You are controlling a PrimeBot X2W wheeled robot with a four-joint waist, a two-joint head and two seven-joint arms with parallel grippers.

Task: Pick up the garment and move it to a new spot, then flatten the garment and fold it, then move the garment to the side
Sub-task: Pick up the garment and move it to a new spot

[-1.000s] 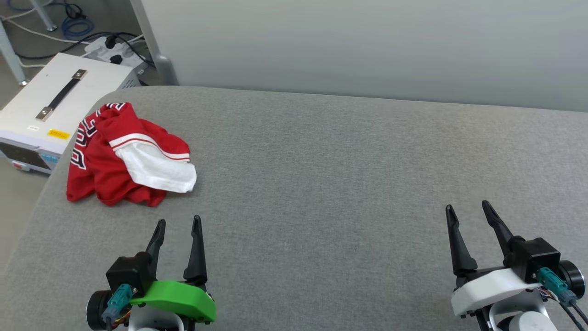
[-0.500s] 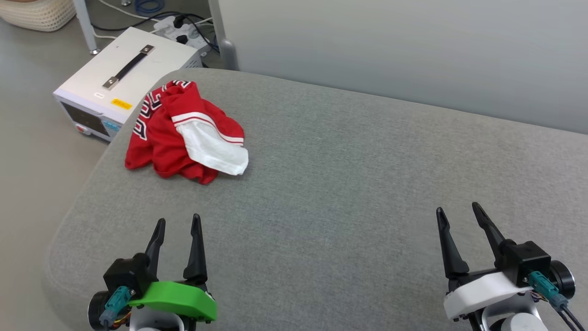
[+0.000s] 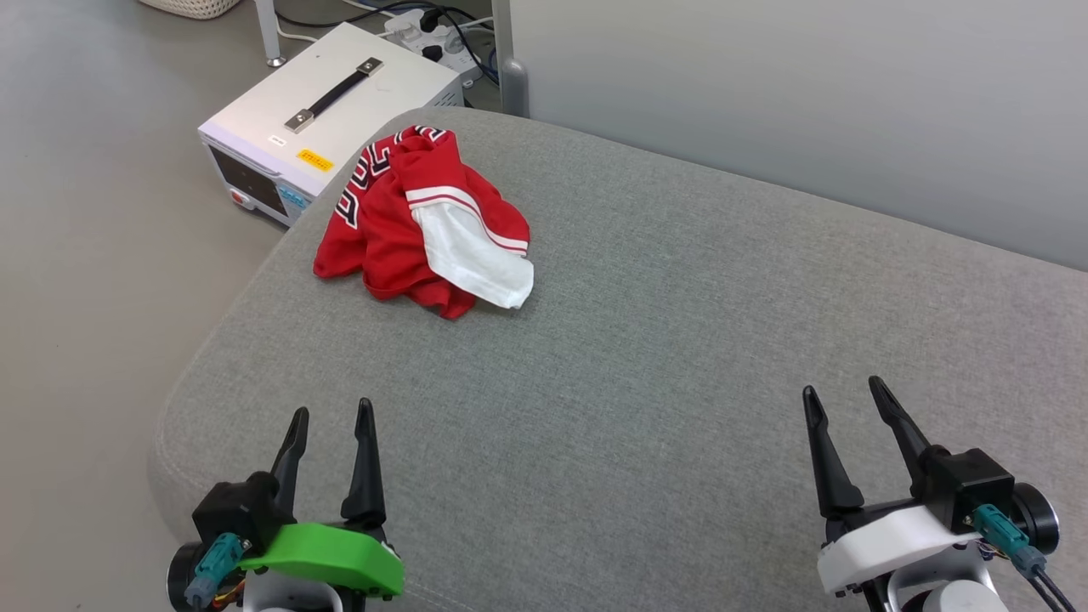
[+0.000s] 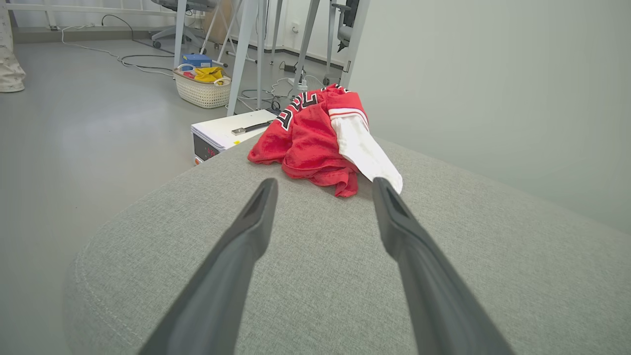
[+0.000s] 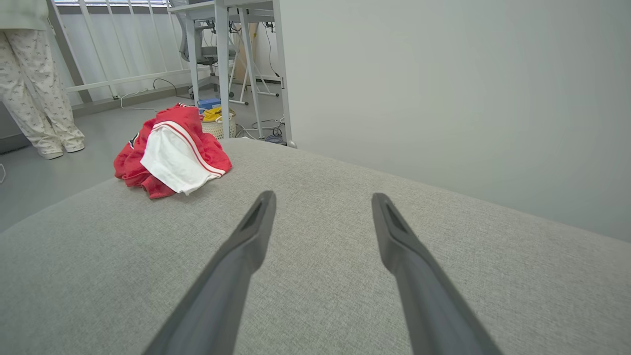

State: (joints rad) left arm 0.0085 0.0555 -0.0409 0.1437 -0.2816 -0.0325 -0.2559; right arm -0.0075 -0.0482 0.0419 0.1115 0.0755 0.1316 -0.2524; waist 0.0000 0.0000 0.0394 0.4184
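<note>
Garment lies crumpled far left, soft and light; pinch a raised red fold. Left gripper and right gripper gape empty.

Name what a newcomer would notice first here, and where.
A crumpled red T-shirt lies near the far left corner of the grey padded surface. A black-handled white box sits on the floor beside that corner. The left tool and right tool stand open at the near edge.
</note>
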